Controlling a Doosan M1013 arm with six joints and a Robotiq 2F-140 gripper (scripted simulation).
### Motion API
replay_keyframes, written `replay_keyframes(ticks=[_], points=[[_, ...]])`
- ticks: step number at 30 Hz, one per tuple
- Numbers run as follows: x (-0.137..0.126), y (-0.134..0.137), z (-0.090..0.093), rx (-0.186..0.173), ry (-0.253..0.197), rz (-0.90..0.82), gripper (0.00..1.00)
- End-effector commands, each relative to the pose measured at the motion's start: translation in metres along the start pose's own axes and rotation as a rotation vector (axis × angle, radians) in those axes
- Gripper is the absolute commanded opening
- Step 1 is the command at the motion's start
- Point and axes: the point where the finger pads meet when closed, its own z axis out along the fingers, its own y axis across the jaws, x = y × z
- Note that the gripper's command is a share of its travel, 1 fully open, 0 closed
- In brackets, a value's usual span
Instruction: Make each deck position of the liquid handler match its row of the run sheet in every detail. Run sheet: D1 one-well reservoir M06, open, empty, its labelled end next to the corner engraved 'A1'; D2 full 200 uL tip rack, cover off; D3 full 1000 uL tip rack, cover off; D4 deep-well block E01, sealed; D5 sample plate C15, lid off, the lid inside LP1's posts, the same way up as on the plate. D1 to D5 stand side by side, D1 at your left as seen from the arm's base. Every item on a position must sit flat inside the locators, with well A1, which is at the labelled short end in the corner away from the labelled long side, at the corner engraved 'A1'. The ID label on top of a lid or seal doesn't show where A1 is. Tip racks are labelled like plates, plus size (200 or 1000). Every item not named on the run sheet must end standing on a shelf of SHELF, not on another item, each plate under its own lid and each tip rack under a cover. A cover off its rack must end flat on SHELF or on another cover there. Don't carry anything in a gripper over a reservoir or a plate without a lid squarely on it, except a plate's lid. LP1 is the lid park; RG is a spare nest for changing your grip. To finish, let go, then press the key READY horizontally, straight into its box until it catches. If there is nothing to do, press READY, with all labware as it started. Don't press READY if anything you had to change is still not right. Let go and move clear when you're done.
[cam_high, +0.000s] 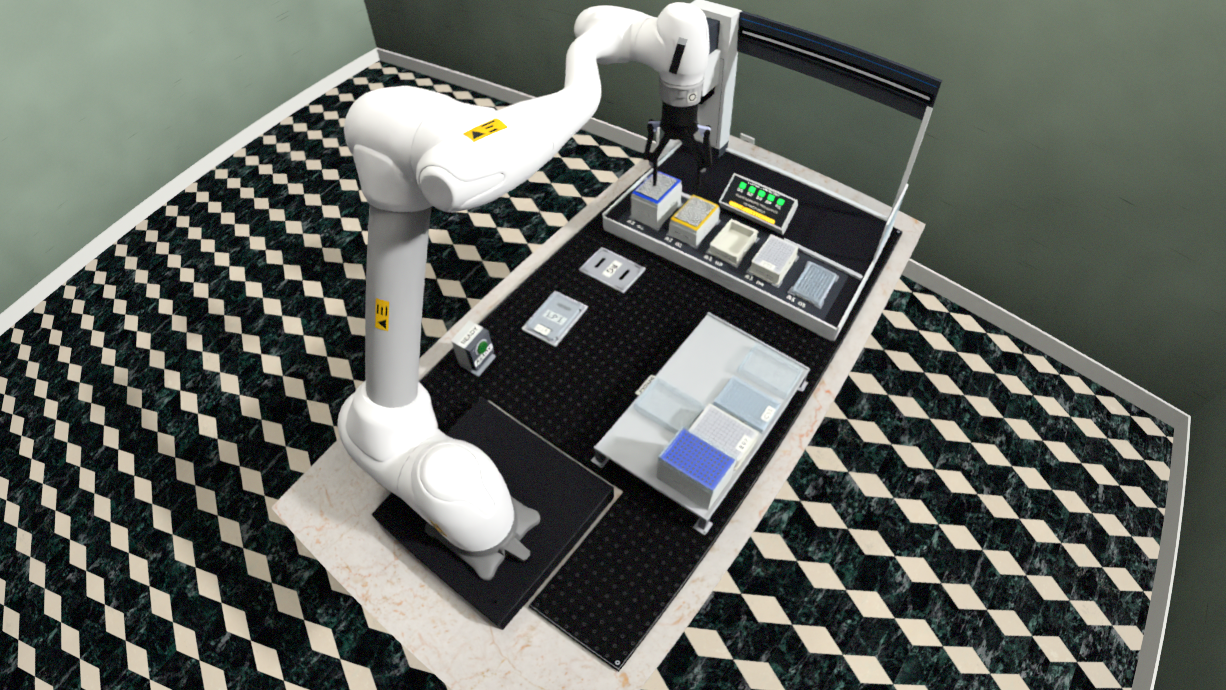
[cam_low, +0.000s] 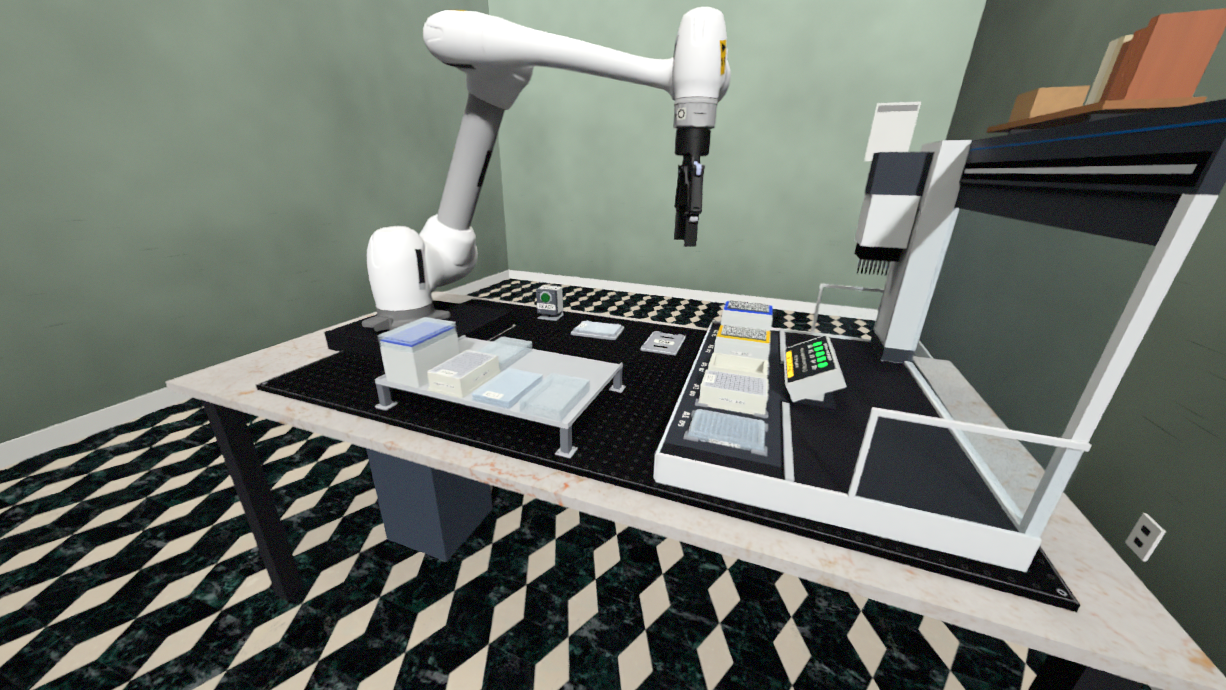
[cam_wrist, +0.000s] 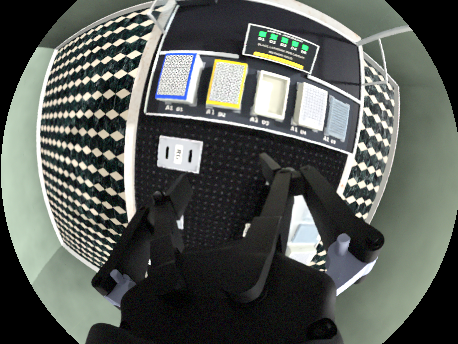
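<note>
My gripper is open and empty, hanging high over the left end of the deck row. On the deck stand, from left to right in the wrist view, a blue-rimmed tip rack, a yellow-rimmed tip rack, an open cream reservoir, a white deep-well block and a clear sample plate. Both racks are uncovered. The labels are too small to read.
SHELF holds a blue-covered tip rack, a white plate, a bluish plate and clear lids or covers. LP1, RG and the READY key stand nearer the arm's base. The handler's gantry rises behind the deck.
</note>
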Motion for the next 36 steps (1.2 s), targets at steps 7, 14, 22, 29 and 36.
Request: replay_keyframes(ticks=[7, 14, 22, 29, 36], points=[[0.016, -0.032, -0.001, 0.001, 0.002, -0.146, 0.66], [0.021, -0.044, -0.001, 0.0, 0.002, -0.286, 0.66], [0.021, -0.044, -0.001, 0.0, 0.002, -0.406, 0.66], [0.021, -0.044, -0.001, 0.0, 0.002, -0.546, 0.66], [0.021, -0.044, -0.001, 0.0, 0.002, -0.666, 0.66]])
